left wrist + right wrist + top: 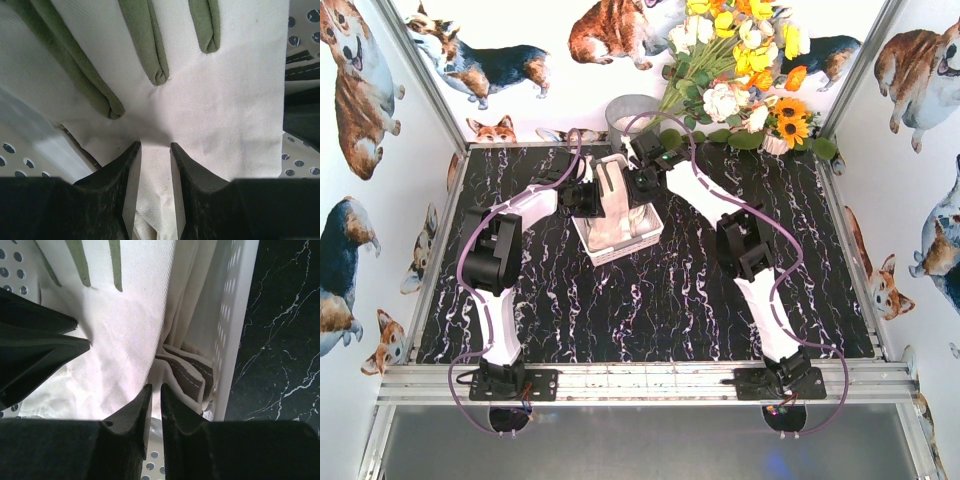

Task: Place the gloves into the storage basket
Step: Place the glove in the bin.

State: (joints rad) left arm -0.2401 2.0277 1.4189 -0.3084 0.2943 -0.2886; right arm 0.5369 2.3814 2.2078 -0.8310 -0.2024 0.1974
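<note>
Left gripper (155,147) first: its two dark fingers stand a little apart over the cream cloth. So it is over the plain palm part of the glove, just short of the grey-green strips.

Over to the right gripper (155,390): the jaws are nearly together right at the glove's side edge. Whether any cloth is caught between them, I cannot tell (the tips hide it).

Outward now: the glove is draped inside the storage basket (235,315), with the perforated floor showing beneath it on both sides. The two grippers flank it from left and right, I'd say to keep it spread so it lies flat. A second glove (187,377) is folded against the basket's right wall, grey patches showing.

The basket sits mid-table on the black marbled table (285,340). A grey metal bucket (625,112) and a bunch of flowers (740,60) stand beyond it at the far edge. By my reckoning this glove is nearly delivered; it already lies in the basket.
</note>
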